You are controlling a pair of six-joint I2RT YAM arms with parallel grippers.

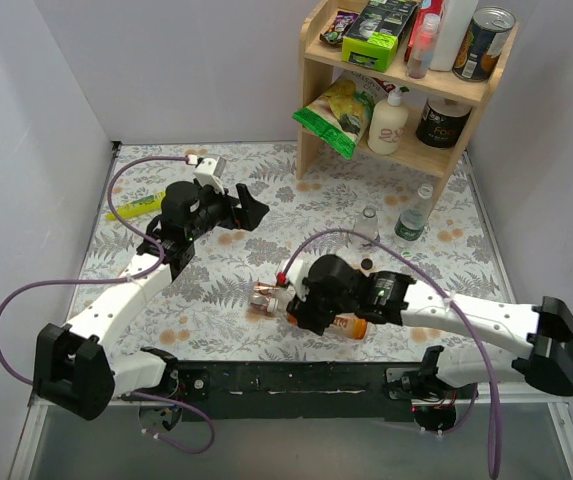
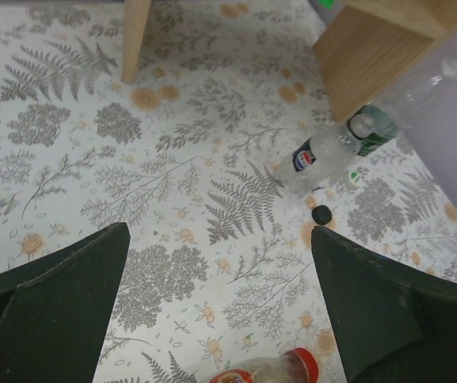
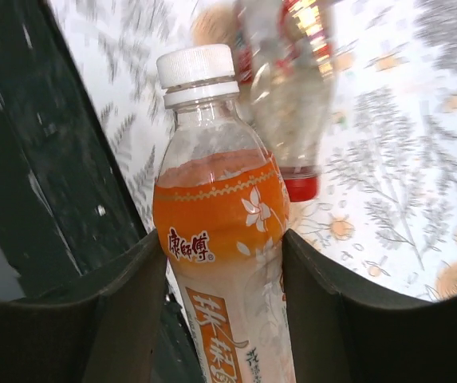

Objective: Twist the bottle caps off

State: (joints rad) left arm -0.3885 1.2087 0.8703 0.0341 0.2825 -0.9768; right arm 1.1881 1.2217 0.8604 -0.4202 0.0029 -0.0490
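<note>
My right gripper (image 3: 224, 239) is shut on the orange-filled bottle (image 3: 220, 215), its fingers pressing on both sides of the label; the white cap (image 3: 196, 65) is on. In the top view this bottle (image 1: 352, 326) lies near the table's front edge at the right gripper (image 1: 301, 308). Just beyond it lies the reddish-labelled bottle (image 1: 266, 297) with its red cap (image 3: 300, 187) on. My left gripper (image 2: 220, 231) hangs open over bare table, holding nothing. The dark-blue-labelled bottle (image 2: 317, 157) and green-labelled bottle (image 1: 413, 215) stand near the shelf. A loose black cap (image 2: 321, 214) lies on the table.
A wooden shelf (image 1: 396, 90) with tins, packets and a white pump bottle (image 1: 388, 125) stands at the back right, one leg (image 2: 136, 40) ahead of the left gripper. A yellow-green object (image 1: 136, 208) lies at the left wall. A small whitish cap (image 2: 352, 176) lies beside the blue-labelled bottle.
</note>
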